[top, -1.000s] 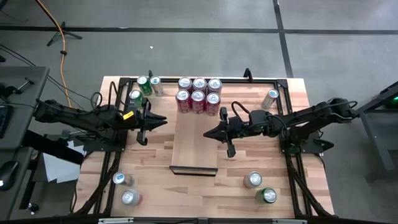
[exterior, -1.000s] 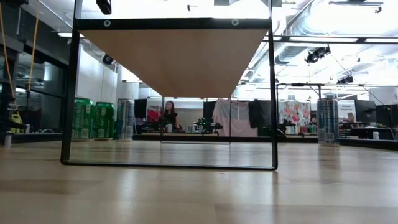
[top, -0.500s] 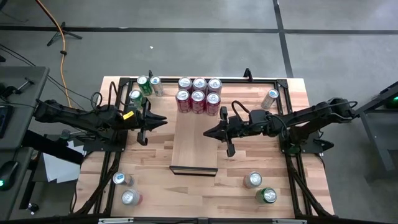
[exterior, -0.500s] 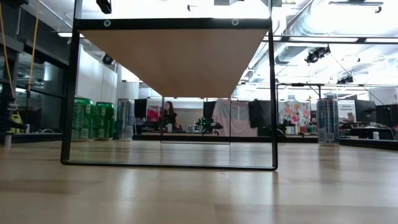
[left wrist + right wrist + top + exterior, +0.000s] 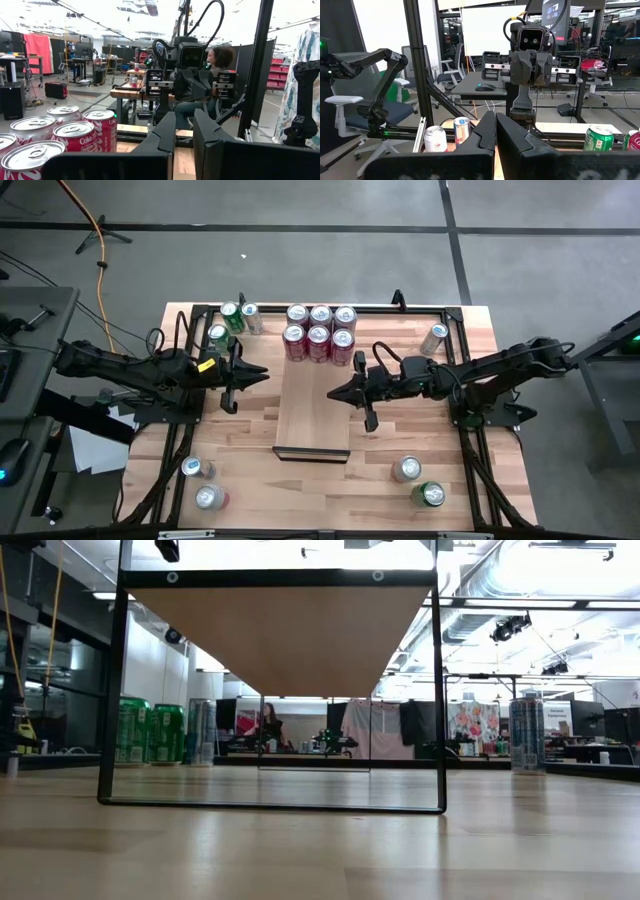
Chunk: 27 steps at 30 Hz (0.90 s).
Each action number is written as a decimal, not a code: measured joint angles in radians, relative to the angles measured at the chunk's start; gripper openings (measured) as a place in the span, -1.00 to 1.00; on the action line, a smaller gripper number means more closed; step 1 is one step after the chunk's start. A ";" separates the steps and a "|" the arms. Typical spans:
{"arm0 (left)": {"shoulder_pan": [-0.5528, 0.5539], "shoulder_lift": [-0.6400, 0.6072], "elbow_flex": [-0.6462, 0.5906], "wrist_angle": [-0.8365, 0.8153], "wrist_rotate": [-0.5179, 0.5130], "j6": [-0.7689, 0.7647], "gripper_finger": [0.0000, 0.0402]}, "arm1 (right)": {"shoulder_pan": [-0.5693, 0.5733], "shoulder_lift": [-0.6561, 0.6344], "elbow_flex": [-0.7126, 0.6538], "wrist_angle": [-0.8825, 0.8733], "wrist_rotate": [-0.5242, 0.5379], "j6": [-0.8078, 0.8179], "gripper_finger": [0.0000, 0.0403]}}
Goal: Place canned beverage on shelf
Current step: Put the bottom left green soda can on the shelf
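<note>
The shelf (image 5: 313,405), a long narrow board of pale smooth wood with a thin dark lip at its near end, stands raised over the middle of the butcher-block tabletop (image 5: 250,435) and carries cans. On its far end stands a tight cluster of six red cans (image 5: 319,332) in two rows of three, their silver tops round and shiny. Over at the far left corner, three cans (image 5: 230,323) stand, at least two of them green; a lone silver can (image 5: 434,339) stands near the far right corner. Closer in, two cans (image 5: 201,483) sit at the near left and two more (image 5: 420,482) at the near right, one of them green. The left gripper (image 5: 262,373) hovers left of the board, fingers clenched together and grasping nothing; the right gripper (image 5: 332,393) faces it from the board's right edge, likewise pressed closed and empty. From table height, the board's pale underside (image 5: 280,635) sits in a thin black frame, with green cans (image 5: 150,730) behind it.
</note>
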 joint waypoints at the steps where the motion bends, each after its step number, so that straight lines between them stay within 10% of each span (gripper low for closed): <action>1: 0.000 0.000 0.000 0.000 0.000 0.000 -0.98 | 0.000 0.000 0.000 0.000 0.000 0.000 -1.00; 21: 0.000 0.000 0.000 0.002 -0.007 -0.043 -0.98 | 0.000 0.000 0.000 0.000 0.000 0.000 -1.00; 27: 0.001 -0.001 0.007 -0.020 -0.245 -0.102 -0.90 | 0.000 0.000 0.000 0.000 0.001 0.000 -1.00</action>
